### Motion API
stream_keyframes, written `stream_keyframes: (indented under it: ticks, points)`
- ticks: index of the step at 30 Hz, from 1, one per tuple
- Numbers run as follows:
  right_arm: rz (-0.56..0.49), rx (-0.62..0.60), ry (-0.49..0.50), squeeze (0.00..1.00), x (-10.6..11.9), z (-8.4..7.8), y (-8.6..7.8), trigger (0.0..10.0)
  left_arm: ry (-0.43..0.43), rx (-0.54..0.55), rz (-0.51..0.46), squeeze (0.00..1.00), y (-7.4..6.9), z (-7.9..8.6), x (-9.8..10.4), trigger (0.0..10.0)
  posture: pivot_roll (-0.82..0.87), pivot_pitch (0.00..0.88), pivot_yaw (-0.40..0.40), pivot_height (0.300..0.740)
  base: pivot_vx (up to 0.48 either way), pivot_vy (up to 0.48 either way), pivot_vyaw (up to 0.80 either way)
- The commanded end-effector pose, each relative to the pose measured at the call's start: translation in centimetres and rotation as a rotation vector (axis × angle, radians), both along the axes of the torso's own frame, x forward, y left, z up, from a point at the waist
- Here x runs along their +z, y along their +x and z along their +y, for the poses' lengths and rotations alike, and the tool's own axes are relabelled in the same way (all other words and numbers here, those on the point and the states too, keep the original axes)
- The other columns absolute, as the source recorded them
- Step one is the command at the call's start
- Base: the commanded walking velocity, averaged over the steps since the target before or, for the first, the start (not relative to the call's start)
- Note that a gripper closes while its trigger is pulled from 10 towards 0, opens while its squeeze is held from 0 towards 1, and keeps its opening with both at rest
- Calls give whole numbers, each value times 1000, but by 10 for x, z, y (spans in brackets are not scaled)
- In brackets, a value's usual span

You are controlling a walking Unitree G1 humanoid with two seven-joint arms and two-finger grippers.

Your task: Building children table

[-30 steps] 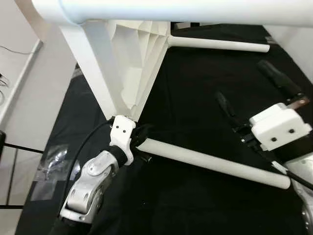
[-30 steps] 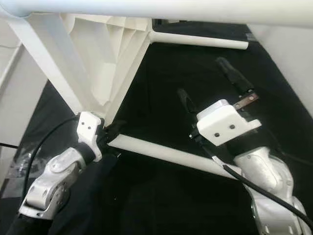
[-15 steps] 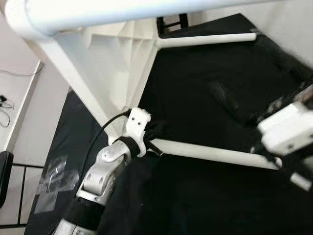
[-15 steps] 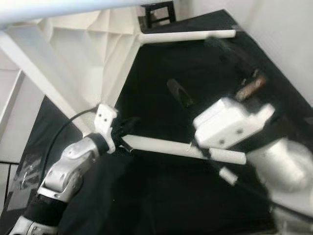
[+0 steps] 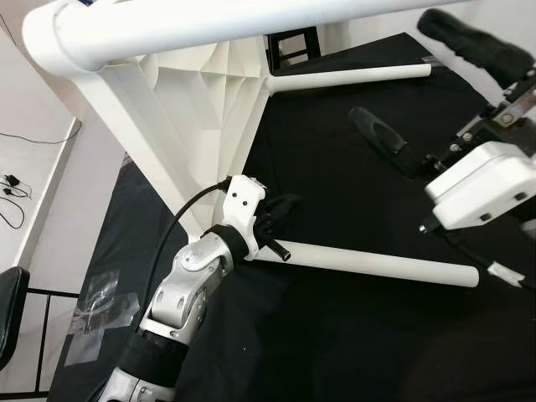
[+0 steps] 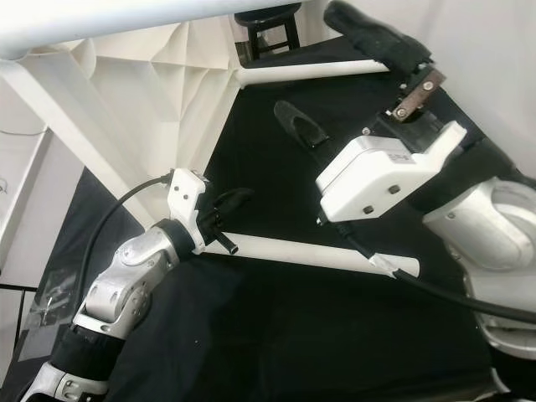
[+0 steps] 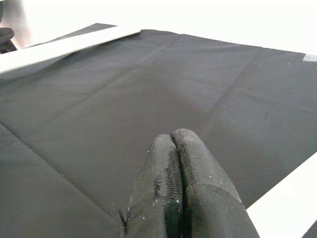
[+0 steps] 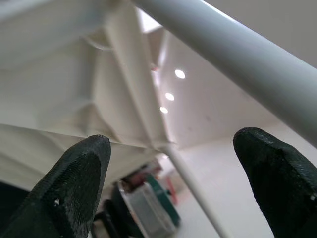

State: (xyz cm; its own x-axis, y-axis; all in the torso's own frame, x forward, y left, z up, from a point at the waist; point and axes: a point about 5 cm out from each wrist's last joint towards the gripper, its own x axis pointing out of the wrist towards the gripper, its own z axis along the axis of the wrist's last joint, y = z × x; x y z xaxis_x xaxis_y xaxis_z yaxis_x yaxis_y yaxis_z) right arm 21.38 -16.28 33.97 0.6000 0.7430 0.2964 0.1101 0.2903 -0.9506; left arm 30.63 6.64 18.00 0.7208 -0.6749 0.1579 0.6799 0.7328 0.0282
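Black cloth [image 5: 352,193] floor under white table frame [image 5: 193,109]. Leg [image 5: 377,265] lies at 3 o'clock of left gripper [image 5: 280,226], fingers pressed together, touching nothing. Right gripper [image 6: 352,75] spread wide, holding nothing.

No text, label, brand, number or sign can be read on anything here.
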Motion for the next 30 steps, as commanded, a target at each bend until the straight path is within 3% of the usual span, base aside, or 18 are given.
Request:
stream_keyframes:
  ticks: [1, 8, 15, 22, 28, 30]
  points:
    - [22, 60, -42, 0, -4, 7, -3, 10000, 8, 14, -3, 0, 2, 4, -1, 10000, -188, 79, 207, 740, 0, 0, 0]
    - [-41, 82, -68, 0, 4, 11, -1, 10000, 7, 21, -9, 0, 4, 5, 1, 10000, -177, 71, 204, 740, 0, 0, 0]
    - [-199, 51, -133, 0, 22, 12, -4, 10000, 8, 24, -2, 0, 4, 6, -2, 10000, -186, 68, 202, 740, 0, 0, 0]
    - [-277, -14, -171, 0, 33, 10, 1, 10000, -1, 27, 2, 0, 3, 4, -3, 10000, -188, 69, 190, 740, 0, 0, 0]
    - [-316, -75, -148, 0, 38, 4, 4, 10000, -6, 31, 7, 0, 2, 3, -5, 10000, -192, 74, 171, 740, 0, 0, 0]
    - [-299, -91, -66, 0, 38, 0, 7, 10000, -10, 35, 9, 0, 0, 3, -6, 10000, -192, 76, 165, 740, 0, 0, 0]
